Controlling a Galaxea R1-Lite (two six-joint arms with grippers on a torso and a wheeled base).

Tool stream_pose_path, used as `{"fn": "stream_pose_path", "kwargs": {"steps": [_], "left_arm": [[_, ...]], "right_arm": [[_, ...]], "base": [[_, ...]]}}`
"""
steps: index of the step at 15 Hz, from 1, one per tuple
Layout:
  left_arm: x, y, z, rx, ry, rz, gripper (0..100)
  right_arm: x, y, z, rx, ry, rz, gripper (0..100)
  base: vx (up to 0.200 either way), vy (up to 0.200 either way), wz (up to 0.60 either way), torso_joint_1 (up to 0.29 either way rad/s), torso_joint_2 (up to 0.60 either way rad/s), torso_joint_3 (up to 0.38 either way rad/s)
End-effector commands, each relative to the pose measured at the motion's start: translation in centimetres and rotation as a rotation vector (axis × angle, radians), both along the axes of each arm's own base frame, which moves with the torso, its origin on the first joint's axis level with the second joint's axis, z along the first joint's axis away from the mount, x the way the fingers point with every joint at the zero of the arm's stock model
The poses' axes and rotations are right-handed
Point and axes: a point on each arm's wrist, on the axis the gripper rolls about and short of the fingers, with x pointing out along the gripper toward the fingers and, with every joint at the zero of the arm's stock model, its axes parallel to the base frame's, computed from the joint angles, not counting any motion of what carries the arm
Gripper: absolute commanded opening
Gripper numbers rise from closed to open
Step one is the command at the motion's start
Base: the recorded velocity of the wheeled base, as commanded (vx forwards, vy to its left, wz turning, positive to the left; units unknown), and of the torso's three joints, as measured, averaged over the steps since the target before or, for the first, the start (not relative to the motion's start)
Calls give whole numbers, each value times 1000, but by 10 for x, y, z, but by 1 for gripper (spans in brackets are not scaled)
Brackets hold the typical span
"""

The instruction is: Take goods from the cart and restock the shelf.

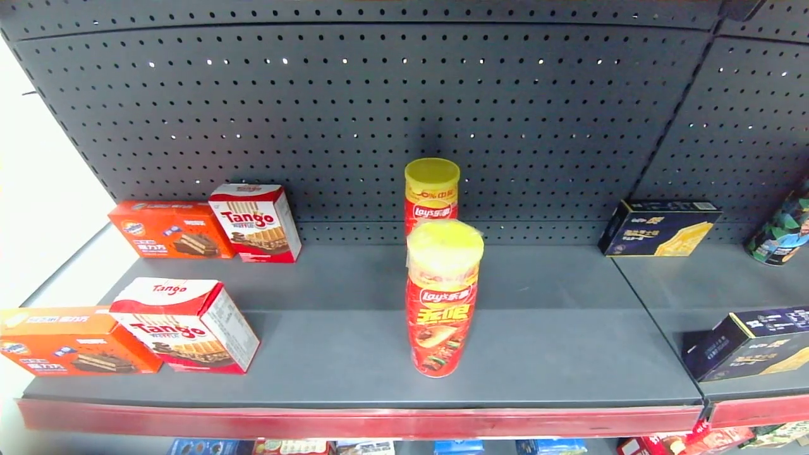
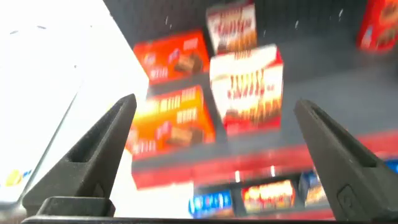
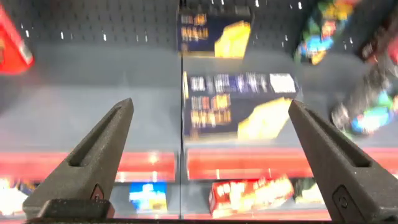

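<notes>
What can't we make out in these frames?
- Rear chip can: lower half hidden behind the front chip can, head view.
- Dark blue box and green package: cut off by the head view's right edge.
- Goods on the lower shelf: cut by the head view's bottom edge.
- White wafer box: blurred in the left wrist view, print unreadable.

Matt dark metal shelf (image 1: 354, 341) with perforated back, glossy cardboard boxes (image 1: 189, 325).

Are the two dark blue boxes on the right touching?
Apart. Head view shows bare shelf between the rear blue box and the front blue box.
</notes>
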Motion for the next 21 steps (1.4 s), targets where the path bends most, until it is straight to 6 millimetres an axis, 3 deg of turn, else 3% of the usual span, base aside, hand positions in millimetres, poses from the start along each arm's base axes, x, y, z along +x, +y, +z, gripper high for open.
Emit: {"fn": "stream_pose_path", "kwargs": {"steps": [1, 3, 4, 8, 11, 12, 15, 20, 21], "left_arm": [[-32, 2, -43, -8, -56, 34, 100], [-31, 0, -53, -14, -64, 70, 100], [-28, 0, -69, -10, -42, 72, 100], [-4, 1, -103, 2, -87, 122, 100], [-2, 2, -111, 16, -50, 156, 100], [-2, 1, -113, 14, -32, 155, 100], [-2, 1, -114, -14, -30, 144, 100], [-2, 1, -114, -47, -33, 131, 100], [-1, 0, -114, -60, -31, 63, 100]], "right_arm": [[-23, -2, -32, 3, -33, -3, 100], [-30, -2, -50, 4, -24, -18, 100], [-31, -2, -59, 8, -14, -27, 100], [-29, -1, -91, 11, 3, -51, 100], [-28, -3, -91, 21, -27, -154, 100], [-28, -3, -90, 4, -27, -142, 100], [-27, 3, -96, 40, 25, 130, 100], [-27, 3, -98, 76, 40, 85, 100], [-28, 2, -98, 78, 37, 85, 100]], "base": [[0, 0, 0, 0, 0, 0], [0, 0, 0, 0, 0, 0], [0, 0, 0, 0, 0, 0], [0, 0, 0, 0, 0, 0], [0, 0, 0, 0, 0, 0], [0, 0, 0, 0, 0, 0], [0, 0, 0, 0, 0, 0], [0, 0, 0, 0, 0, 0], [0, 0, 0, 0, 0, 0]]}}
